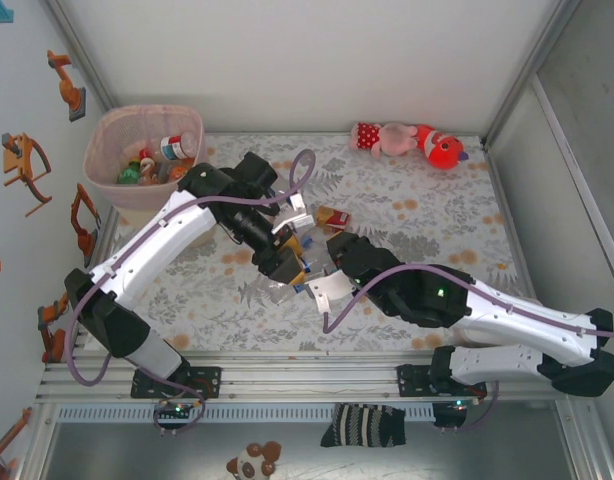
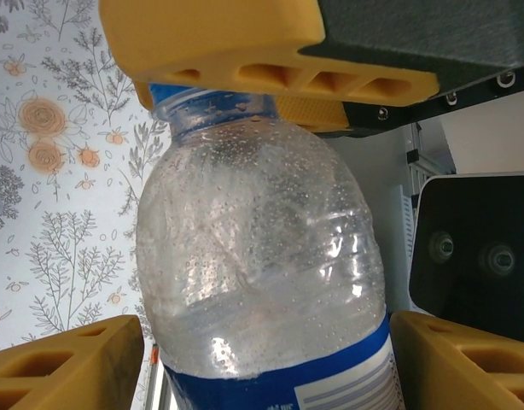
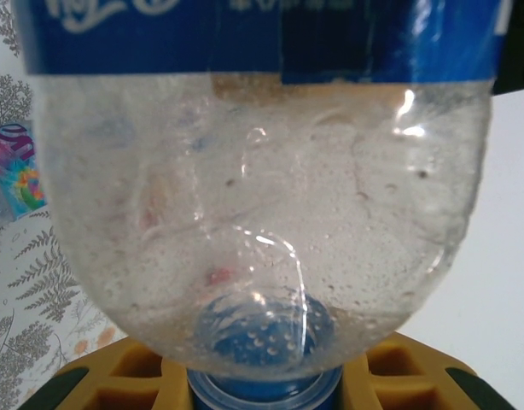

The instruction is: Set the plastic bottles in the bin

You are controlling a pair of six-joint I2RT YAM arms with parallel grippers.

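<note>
A clear plastic bottle (image 2: 262, 256) with a blue label and blue cap hangs over the middle of the table between my two grippers. My right gripper (image 3: 262, 386) is shut on its blue cap (image 3: 264, 337), and the body (image 3: 262, 196) leans up toward that camera. In the left wrist view the right gripper's yellow fingers (image 2: 245, 51) clamp the neck at the top. My left gripper (image 2: 266, 359) is open, one finger on each side of the bottle's body with thin gaps. From above the two grippers, left (image 1: 285, 266) and right (image 1: 311, 274), meet mid-table. The pink bin (image 1: 105, 150) at the far left holds several bottles (image 1: 159, 158).
A small red-and-yellow box lies on the flowered tablecloth just beyond the grippers. A pink-and-red plush toy (image 1: 407, 140) lies at the far edge. White walls close the table in on three sides. A striped sock (image 1: 363, 425) lies in front of the arm bases.
</note>
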